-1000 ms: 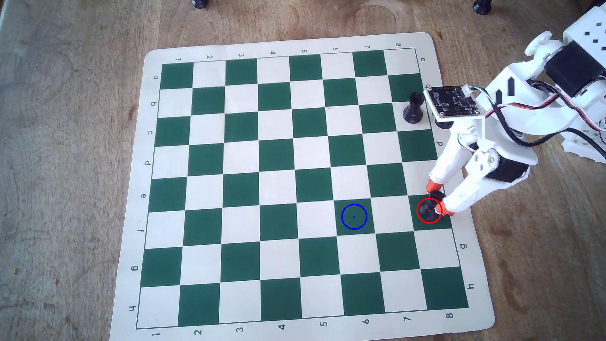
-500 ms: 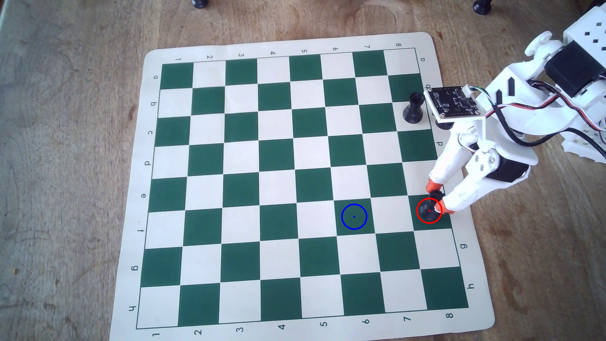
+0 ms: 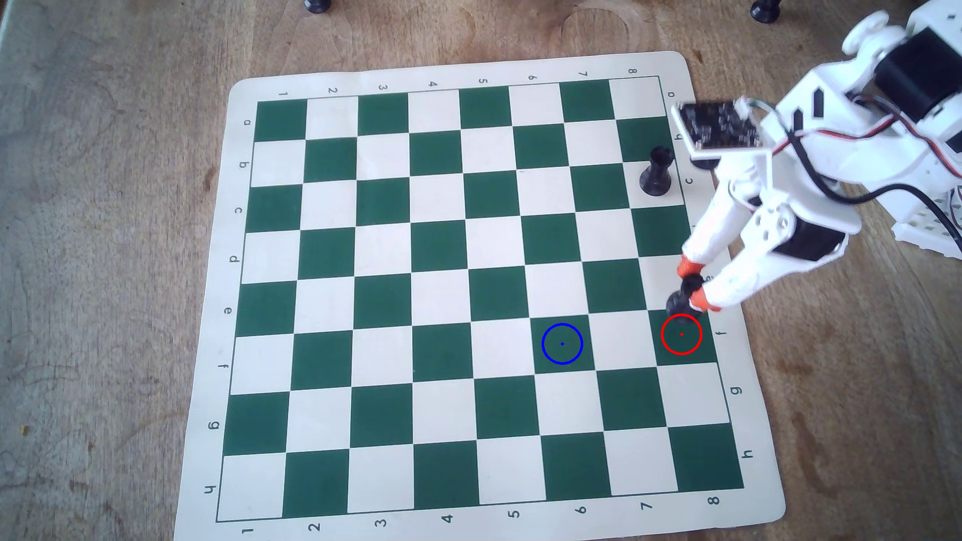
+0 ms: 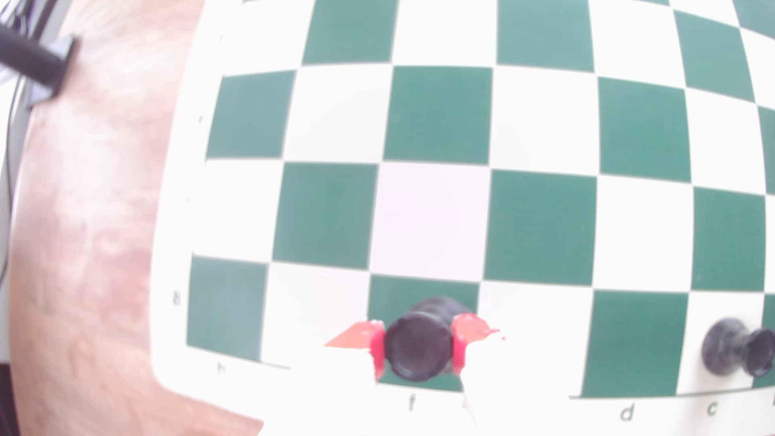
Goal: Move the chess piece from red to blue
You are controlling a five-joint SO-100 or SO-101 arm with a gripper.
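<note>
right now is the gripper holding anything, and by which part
Yes: the gripper is shut on the glossy black plastic rook, its orange-red fingertips pinching the notched top on opposite sides.

- The wooden table (image 3: 104,260) is worn and pale brown; in the wrist view (image 4: 84,209) it shows blurred at the left.
- A green-and-cream chess mat (image 3: 749,499) lies flat on the table, its edges lettered and numbered.
- On the mat a black rook (image 3: 657,171) stands upright on a cream square near the right edge.
</note>
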